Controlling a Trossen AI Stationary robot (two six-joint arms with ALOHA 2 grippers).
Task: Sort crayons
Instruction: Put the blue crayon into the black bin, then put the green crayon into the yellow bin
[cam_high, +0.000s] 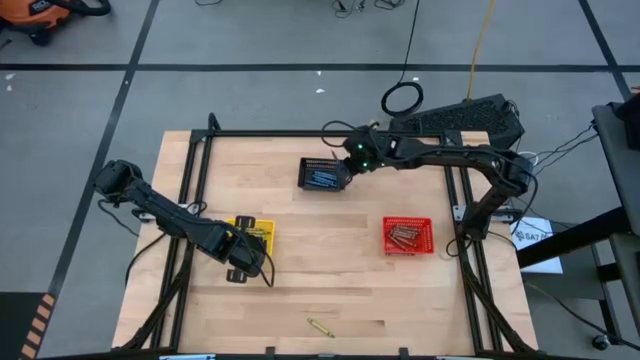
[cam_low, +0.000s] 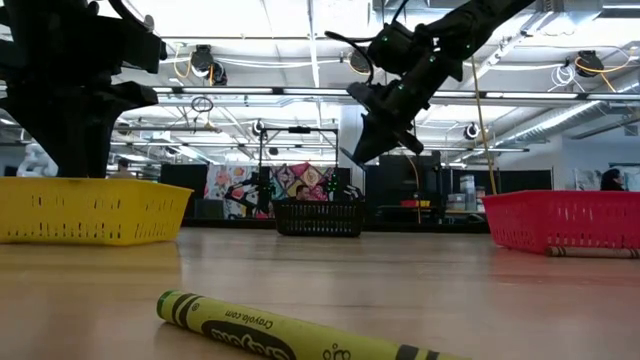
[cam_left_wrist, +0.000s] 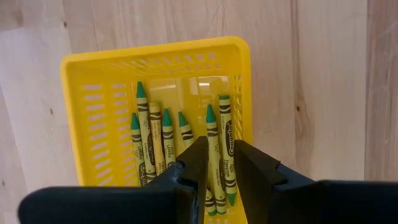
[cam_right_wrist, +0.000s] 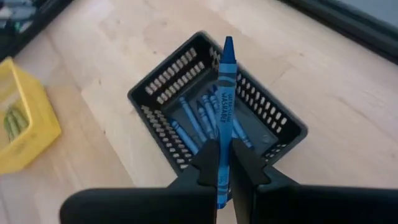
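My right gripper (cam_right_wrist: 224, 163) is shut on a blue crayon (cam_right_wrist: 225, 93) above the black mesh basket (cam_right_wrist: 280, 124), which holds several blue crayons (cam_right_wrist: 198, 119); it stands at the table's far middle (cam_high: 325, 175). My left gripper (cam_left_wrist: 221, 167) is open just above the yellow basket (cam_left_wrist: 93, 81) at the table's left (cam_high: 256, 232). Several yellow-green crayons (cam_left_wrist: 155, 140) lie on that basket's floor; two of them run under the gap between the fingers. One more yellow-green crayon (cam_high: 321, 327) lies flat on the table near the front edge, close up in the low view (cam_low: 270, 335). My right gripper pinches the blue crayon's back end (cam_right_wrist: 222, 155) between its two fingers. The crayon lies along the fingers and sticks out past their tips, its point (cam_right_wrist: 228, 43) forward. The fingers slant down toward the table's left. The crayon is clear of the basket.
A red mesh basket (cam_high: 386, 240) with brown-red crayons (cam_high: 405, 237) stands at the table's right. Bare wood lies between the three baskets and along the front edge. A dark frame rail (cam_high: 330, 133) runs along the far edge.
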